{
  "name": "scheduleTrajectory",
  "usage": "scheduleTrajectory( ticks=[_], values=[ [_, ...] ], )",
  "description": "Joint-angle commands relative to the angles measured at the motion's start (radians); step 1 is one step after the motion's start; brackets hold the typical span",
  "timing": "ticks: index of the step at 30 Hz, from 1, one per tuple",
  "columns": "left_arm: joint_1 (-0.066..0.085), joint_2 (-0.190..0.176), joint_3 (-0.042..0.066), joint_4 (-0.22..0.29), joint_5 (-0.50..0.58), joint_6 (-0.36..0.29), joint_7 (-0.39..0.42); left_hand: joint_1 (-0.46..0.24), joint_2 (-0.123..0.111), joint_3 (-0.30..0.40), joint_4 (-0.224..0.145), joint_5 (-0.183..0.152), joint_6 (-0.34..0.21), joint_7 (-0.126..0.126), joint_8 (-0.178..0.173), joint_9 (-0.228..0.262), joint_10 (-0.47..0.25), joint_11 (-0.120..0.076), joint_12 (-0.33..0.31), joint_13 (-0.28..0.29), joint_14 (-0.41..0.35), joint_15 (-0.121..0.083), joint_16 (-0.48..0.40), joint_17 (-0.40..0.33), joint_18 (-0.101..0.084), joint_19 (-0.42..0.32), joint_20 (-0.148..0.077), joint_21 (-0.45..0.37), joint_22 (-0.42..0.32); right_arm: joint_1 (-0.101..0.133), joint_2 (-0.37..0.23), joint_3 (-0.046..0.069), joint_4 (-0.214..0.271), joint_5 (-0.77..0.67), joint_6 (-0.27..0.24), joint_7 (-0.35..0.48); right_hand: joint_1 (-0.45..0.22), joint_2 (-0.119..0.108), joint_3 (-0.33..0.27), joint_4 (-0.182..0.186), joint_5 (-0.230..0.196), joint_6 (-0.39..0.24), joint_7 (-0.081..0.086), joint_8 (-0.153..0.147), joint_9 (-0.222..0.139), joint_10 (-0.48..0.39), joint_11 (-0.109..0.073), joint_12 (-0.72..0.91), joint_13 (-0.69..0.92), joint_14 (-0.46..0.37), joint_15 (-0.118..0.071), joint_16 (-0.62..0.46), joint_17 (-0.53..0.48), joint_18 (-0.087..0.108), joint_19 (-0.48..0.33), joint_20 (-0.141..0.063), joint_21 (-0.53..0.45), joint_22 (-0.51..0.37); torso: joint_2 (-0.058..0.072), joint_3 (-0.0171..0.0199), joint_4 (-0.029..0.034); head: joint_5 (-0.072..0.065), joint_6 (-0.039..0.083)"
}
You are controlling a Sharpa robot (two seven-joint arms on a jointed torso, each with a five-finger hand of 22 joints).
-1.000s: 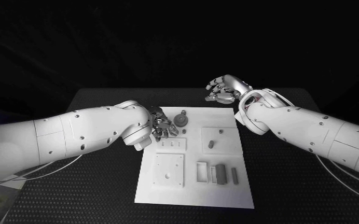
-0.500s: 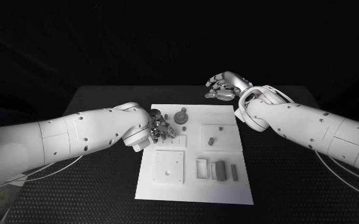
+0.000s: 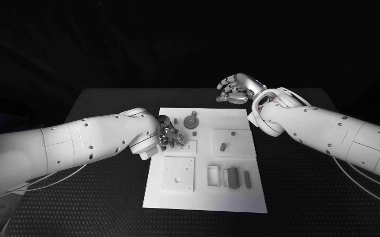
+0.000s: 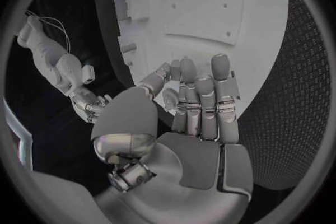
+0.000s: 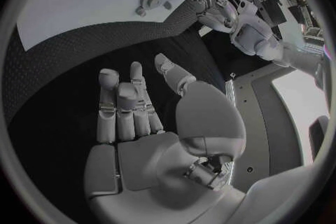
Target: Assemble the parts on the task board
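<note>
Task board (image 3: 207, 193) on table (image 3: 103, 105), long axis running away from me. Grey parts (image 3: 232, 178) lie lengthwise. My left hand (image 3: 169, 133) over board's left edge, fingers (image 4: 198, 102) curled, grasp unclear. My right hand (image 3: 236, 90) beyond far corner, fingers (image 5: 126, 105) apart, empty.

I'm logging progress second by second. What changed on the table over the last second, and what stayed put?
Little changed. The left robot hand stays low over the left edge of the white task board, fingers curled. The right robot hand remains raised beyond the board's far right corner, holding nothing. The small shift across the head view looks like camera movement. The round grey part and the other grey pieces kept their places.
</note>
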Motion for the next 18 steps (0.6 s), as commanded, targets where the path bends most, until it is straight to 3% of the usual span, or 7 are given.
scheduleTrajectory(
  ticks=[1, 18],
  values=[
    [-0.004, 0.007, 0.001, -0.001, -0.011, 0.019, -0.001, -0.005, 0.013, 0.001, -0.006, 0.006, 0.043, -0.02, 0.159, 0.135, 0.004, -0.008, 0.01, 0.002, 0.001, -0.015, 0.012, -0.003, -0.008, 0.004, -0.01, 0.008, 0.024, 0.001, 0.0, 0.001, 0.003, 0.001, 0.016, 0.01, 0.011, 0.003, -0.007, 0.0, 0.001, -0.016, 0.021, 0.006, -0.001, 0.0, 0.003, -0.005, 0.001, -0.005, 0.003, 0.006, -0.001, 0.062, 0.001, -0.003, -0.005, 0.016, 0.0, 0.0004, -0.0002, 0.001, -0.001],
    [-0.016, 0.019, 0.001, -0.01, -0.106, 0.029, 0.002, -0.025, 0.018, 0.008, -0.016, 0.038, 0.048, -0.029, 0.19, 0.142, 0.007, -0.018, 0.046, 0.007, 0.005, -0.027, 0.05, -0.019, -0.01, 0.016, -0.02, 0.033, 0.025, 0.001, -0.001, 0.001, 0.011, 0.004, 0.024, 0.01, 0.011, 0.004, -0.01, 0.001, 0.001, -0.017, 0.021, 0.007, -0.003, 0.0, 0.004, -0.007, 0.001, -0.006, 0.003, 0.005, -0.002, 0.062, 0.0, -0.002, -0.006, 0.016, 0.001, 0.0002, -0.0013, 0.0, -0.003]
  ],
)
